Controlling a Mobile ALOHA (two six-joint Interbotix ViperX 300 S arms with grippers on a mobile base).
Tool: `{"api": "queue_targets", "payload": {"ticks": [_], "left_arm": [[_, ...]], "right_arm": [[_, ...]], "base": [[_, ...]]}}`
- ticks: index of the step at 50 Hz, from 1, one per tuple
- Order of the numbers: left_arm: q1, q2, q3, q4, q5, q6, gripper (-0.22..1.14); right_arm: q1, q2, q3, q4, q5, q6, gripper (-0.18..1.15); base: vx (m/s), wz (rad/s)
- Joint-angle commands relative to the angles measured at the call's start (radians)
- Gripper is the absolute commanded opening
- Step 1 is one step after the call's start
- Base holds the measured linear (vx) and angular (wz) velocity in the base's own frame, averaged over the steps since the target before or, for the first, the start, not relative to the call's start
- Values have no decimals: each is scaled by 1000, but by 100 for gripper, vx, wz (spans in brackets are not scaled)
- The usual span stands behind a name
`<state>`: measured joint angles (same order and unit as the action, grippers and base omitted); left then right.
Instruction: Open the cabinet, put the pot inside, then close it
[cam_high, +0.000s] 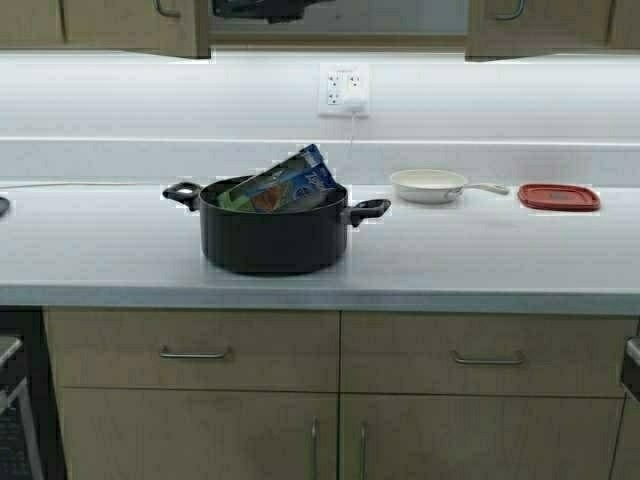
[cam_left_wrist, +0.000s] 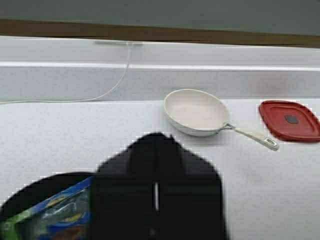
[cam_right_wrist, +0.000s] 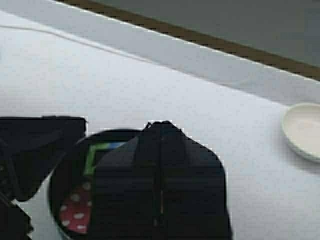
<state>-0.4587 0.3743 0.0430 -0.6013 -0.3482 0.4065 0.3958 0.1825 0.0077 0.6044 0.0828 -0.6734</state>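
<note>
Sitting near the front middle of the desk (cam_high: 100, 250), the pot (cam_high: 272, 235) is a wide, squat black vessel with matte walls and two loop handles that stick out to either side, so its long axis runs left to right along the desk edge. Glossy food packets lean inside it, one blue-and-green bag (cam_high: 285, 185) poking above the rim. Both wrist views look down past their own arm's jaws at the pot far below: both grippers are high up at the open cabinet, each with its jaws pressed together to a thin slit and nothing held. Only a dark part of the arms shows at the top of the high view.

The cabinet (cam_high: 130, 25) hangs above the desk, tan wood-grain, with only the lower edges of its doors showing; they stand open. Since opening comes first, I judge both arms are up at the cabinet for that.

Farther back right lie a small white pan (cam_high: 430, 184) and a flat red lid (cam_high: 558, 197), smooth plastic, well apart from the pot.
</note>
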Motion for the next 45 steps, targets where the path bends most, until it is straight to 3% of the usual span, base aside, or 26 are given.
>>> {"api": "queue_targets", "payload": {"ticks": [1, 18, 28, 33, 41, 45], "left_arm": [[25, -55, 9, 3, 6, -5, 3], [46, -233, 236, 46, -54, -3, 2], [6, -351, 347, 64, -60, -6, 8], [-38, -419, 405, 94, -60, -9, 28], [-114, -532, 518, 109, -67, -35, 80], [-144, -586, 598, 109, -100, -95, 102]], "right_arm": [[-35, -44, 2, -9, 0, 0, 6], [-132, -202, 190, -29, -18, 2, 6], [-83, -295, 256, -25, -8, 12, 13], [-37, -360, 318, -25, -8, 44, 38], [34, -454, 431, -21, -12, 147, 92], [77, -495, 517, -11, -31, 221, 102]], "base": [[1, 0], [0, 0], [0, 0], [0, 0], [0, 0], [0, 0]]}}
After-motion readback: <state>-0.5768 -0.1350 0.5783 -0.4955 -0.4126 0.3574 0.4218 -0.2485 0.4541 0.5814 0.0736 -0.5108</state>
